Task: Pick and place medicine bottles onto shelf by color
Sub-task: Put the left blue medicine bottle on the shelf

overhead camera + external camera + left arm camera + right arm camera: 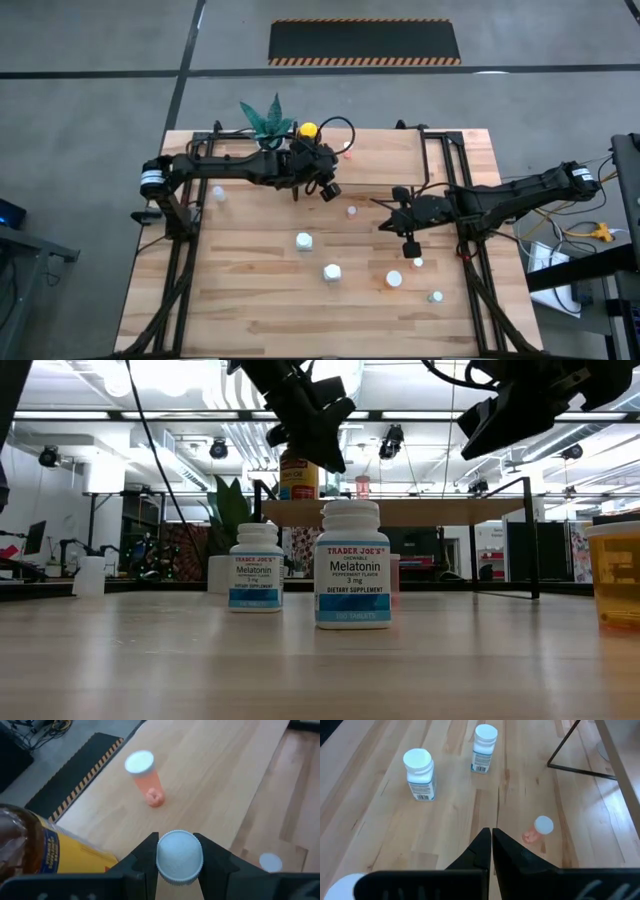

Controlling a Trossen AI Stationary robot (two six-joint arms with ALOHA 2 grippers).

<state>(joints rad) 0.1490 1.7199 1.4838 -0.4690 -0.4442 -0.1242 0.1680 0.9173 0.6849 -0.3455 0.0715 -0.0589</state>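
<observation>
My left gripper (328,188) hangs over the near left part of the shelf (395,155), shut on a small white-capped bottle (180,857). On the shelf stand a large amber bottle with a yellow cap (308,130) and a small orange bottle with a white cap (145,777). My right gripper (408,243) waits shut above the table's right middle, holding nothing. Several small bottles stand on the tabletop, among them two white ones (420,774) (484,747) and a pink one (540,830). My left gripper pinches the small bottle between its two fingers (145,855), which sit on opposite sides of the white cap (162,857). The fingers slant down from the table's left side. The bottle stands upright in the hold, cap up, lifted clear above the shelf board.
A potted green plant (268,118) stands at the far edge, left of the amber bottle. The shelf's thin black legs (580,767) reach the tabletop. An orange-yellow container (615,575) stands close to the low camera on the right. The shelf's right part is bare wood (225,765).
</observation>
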